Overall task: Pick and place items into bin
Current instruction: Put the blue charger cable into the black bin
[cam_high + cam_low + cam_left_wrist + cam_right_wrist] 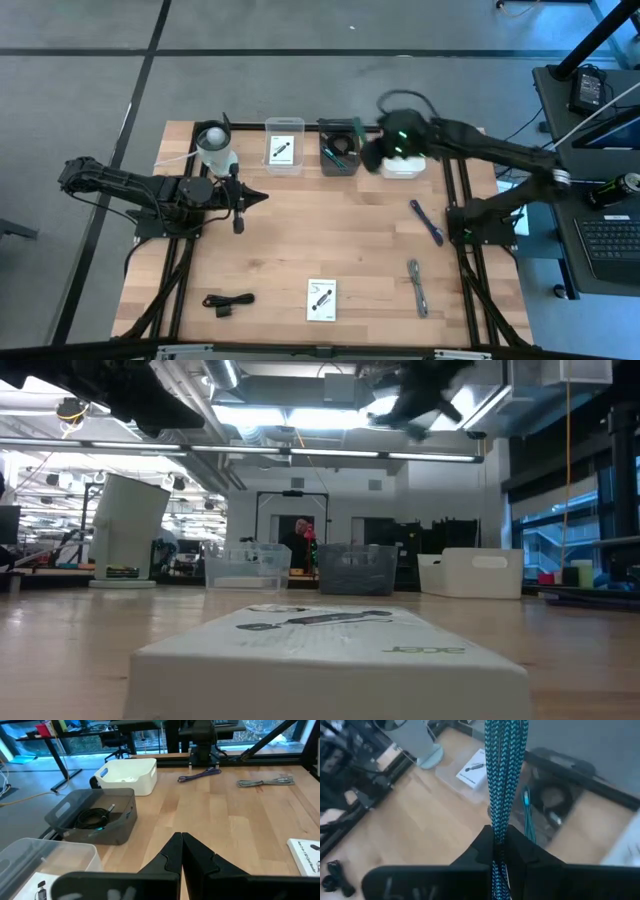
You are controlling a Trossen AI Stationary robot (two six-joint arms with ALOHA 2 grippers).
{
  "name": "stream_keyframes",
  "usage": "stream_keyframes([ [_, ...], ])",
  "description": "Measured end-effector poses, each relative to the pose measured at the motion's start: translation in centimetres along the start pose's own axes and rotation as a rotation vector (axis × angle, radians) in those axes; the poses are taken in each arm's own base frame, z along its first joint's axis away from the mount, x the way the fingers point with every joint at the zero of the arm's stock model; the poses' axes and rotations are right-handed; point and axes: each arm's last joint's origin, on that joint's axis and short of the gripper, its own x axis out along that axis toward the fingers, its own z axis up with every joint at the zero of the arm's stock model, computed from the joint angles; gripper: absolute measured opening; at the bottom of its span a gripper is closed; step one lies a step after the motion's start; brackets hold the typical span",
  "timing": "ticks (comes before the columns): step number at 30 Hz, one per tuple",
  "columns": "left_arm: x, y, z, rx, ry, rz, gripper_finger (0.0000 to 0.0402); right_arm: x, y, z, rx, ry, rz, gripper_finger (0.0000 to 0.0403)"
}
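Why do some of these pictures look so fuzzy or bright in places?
Low view: the white box right at the lens is out of focus, and ceiling lights glare. Right wrist view: the teal braided cable is sharp while the bins behind smear. High view: evenly lit, but the right gripper is blurred.

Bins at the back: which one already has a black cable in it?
The grey middle bin: a coiled black cable lies inside. The clear bin holds a white card.
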Motion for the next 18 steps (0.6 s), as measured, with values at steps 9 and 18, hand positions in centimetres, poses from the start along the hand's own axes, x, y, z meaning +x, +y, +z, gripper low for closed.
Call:
stream_keyframes([
  [9, 0.0, 0.0, 0.0, -0.001, 0.0, 0.001, 0.0002, 11.0, -0.6, 6.0, -0.09, 0.128, -0.058, 0.0022],
  [18, 0.0, 0.0, 0.0, -0.001, 0.0, 0.002, 0.0002, 19.2, -6.0, 6.4, -0.031, 0.284, -0.082, 0.0019],
])
